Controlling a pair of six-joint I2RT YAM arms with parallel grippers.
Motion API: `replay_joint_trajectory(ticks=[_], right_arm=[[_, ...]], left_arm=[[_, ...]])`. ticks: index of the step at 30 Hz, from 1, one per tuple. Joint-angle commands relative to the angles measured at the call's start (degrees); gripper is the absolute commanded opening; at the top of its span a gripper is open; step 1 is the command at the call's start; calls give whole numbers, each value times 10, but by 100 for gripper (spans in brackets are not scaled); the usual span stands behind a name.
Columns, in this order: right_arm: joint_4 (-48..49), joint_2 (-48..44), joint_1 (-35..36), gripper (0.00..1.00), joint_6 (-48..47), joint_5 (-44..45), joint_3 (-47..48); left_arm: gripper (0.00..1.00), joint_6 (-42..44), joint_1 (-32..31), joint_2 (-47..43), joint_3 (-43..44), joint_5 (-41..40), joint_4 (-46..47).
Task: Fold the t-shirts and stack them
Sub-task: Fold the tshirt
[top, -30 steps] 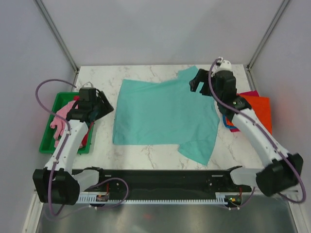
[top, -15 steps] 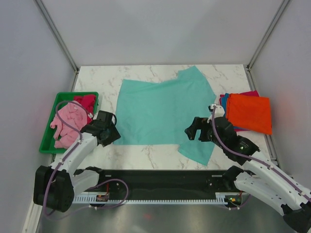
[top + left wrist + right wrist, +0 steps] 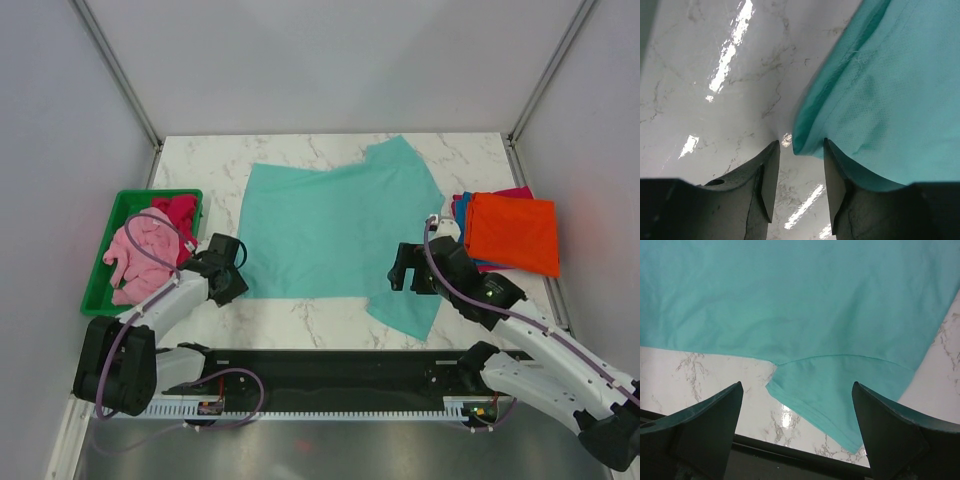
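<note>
Marble tabletop, teal t-shirt spread flat. Left gripper: jaws narrowly apart, shirt's hem corner right at the gap. Right gripper: jaws wide apart, sleeve between and beneath them.

White marble-veined tabletop, plain grey walls around it, two slanting metal struts, light glints on stone.

teal t-shirt flat on marble table
</note>
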Motion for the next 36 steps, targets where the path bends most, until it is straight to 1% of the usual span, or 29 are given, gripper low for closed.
replay_joint_trajectory(ticks=[1,3,6,7,8,10,11,12,13,14,15,16,17,18,20,21,22,25,26,29,30,32,33,35,36], right_arm=[[-13,2,2,98,14,11,1],[-13,0,2,98,20,7,-10],[-16,-5,2,98,27,8,-21],[-23,-5,2,98,34,14,-24],[-28,-2,7,98,64,21,-26],[-62,35,13,98,96,38,-28],[-71,56,16,98,114,35,-33],[-76,89,43,98,152,37,-40],[-77,99,65,98,178,57,-48],[-82,106,90,98,204,77,-61],[-90,115,135,98,230,93,-66],[-106,121,152,98,273,104,-70],[-115,127,166,98,289,115,-76],[-125,140,195,98,306,115,-77],[-132,150,231,98,371,126,-81],[-136,160,261,98,392,130,-84],[-139,166,269,98,424,133,-90],[-131,166,277,98,462,124,-107],[-127,159,279,94,483,126,-123],[-115,113,279,88,512,148,-149],[-116,88,278,85,531,156,-150],[-118,66,275,82,532,182,-152],[-118,61,259,82,514,186,-149],[-117,80,229,82,484,166,-135],[-117,114,214,82,467,161,-129]], left_arm=[[46,-30,-4,13,-5,-15,51],[45,-28,-6,9,-4,-21,55],[29,-24,-5,3,-6,-25,61],[20,-24,-5,1,-8,-25,62],[17,-22,-5,-1,-9,-22,67],[10,-16,-5,-5,-13,-18,74],[8,-13,-6,-6,-15,-11,81],[5,-10,-5,-8,-15,-10,83],[2,-8,-5,-9,-18,-9,84],[2,-7,-5,-16,-20,-5,85],[2,-5,-6,-20,-22,-3,89],[2,-3,-5,-24,-27,-3,92],[2,-2,-5,-33,-30,-1,93],[2,1,-5,-36,-31,1,98],[2,3,-5,-42,-36,3,101],[2,5,-5,-48,-38,4,101],[2,6,-5,-51,-41,8,105],[2,8,-6,-67,-49,10,111],[2,7,-6,-70,-51,12,113],[2,7,-6,-85,-58,12,114],[2,7,-6,-88,-60,11,114],[2,6,-6,-90,-60,11,117],[2,8,-6,-89,-60,12,118],[2,8,-6,-86,-60,13,120],[2,8,-6,-85,-59,12,120]])
